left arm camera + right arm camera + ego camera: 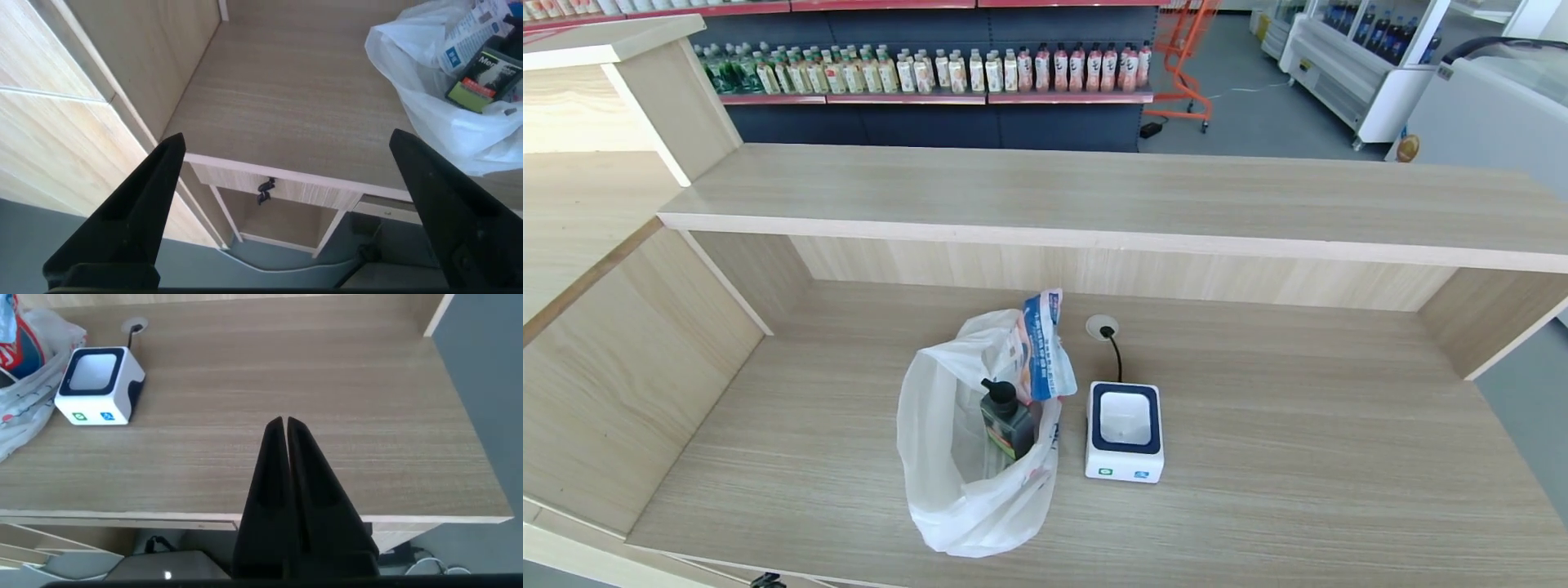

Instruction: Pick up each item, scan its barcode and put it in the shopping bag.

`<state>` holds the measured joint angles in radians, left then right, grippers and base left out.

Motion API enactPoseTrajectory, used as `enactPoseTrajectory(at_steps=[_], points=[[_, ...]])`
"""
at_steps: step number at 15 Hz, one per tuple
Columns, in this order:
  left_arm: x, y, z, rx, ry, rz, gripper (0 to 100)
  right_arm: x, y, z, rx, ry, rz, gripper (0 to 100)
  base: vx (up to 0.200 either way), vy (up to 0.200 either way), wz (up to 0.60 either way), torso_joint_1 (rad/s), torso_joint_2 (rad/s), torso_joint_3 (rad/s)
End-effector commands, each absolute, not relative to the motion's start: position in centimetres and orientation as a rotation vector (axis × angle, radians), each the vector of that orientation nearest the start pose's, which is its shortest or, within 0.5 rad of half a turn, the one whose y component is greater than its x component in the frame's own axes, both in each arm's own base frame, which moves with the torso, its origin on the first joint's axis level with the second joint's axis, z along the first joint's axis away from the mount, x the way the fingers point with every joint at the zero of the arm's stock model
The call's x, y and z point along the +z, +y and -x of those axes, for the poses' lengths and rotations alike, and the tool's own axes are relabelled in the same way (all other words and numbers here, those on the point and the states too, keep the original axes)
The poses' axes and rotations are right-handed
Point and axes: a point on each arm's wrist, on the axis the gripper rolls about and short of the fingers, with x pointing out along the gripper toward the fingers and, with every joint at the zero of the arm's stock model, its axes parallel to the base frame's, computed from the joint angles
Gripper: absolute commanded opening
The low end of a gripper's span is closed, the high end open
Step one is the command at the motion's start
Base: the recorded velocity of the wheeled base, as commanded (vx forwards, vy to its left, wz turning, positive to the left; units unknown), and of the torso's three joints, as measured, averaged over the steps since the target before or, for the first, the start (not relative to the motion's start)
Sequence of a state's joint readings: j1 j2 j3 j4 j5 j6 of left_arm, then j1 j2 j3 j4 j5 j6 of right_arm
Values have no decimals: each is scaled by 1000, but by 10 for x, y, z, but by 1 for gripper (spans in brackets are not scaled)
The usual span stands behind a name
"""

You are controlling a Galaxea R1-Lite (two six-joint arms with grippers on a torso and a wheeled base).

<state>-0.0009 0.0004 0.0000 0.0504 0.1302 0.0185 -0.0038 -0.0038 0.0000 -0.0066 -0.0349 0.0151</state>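
Observation:
A white plastic shopping bag (968, 457) stands on the wooden counter (1298, 441). Inside it are a dark green pump bottle (1006, 420) and a blue and white packet (1041, 343) sticking out of the top. The bag (445, 106) with the bottle (486, 82) also appears in the left wrist view. A white barcode scanner (1124, 431) with a dark blue frame sits just right of the bag, seen too as the scanner (98, 385). My left gripper (294, 175) is open, held off the counter's front left edge. My right gripper (286, 433) is shut with nothing in it, over the counter's front right part.
A black cable (1114, 355) runs from the scanner to a round port (1102, 327) in the counter. A raised wooden ledge (1094, 204) borders the back, and a side wall closes the left, while the right is open except for a short panel at the back. A keyed drawer (265, 189) sits under the counter's front.

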Motion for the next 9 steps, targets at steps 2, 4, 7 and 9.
enactPoseTrajectory(at_steps=[2,4,7,9], points=[[70,3,23,130,53,-22,100,76,-1,23,-38,-6,-12,0,0,0,0,0,0,0],[70,3,23,130,53,-22,100,76,-1,23,-38,-5,-14,0,0,0,0,0,0,0],[70,3,23,130,53,-22,100,76,-1,23,-38,-6,-14,0,0,0,0,0,0,0],[70,3,23,130,53,-22,100,76,-1,23,-38,-6,-14,0,0,0,0,0,0,0]])
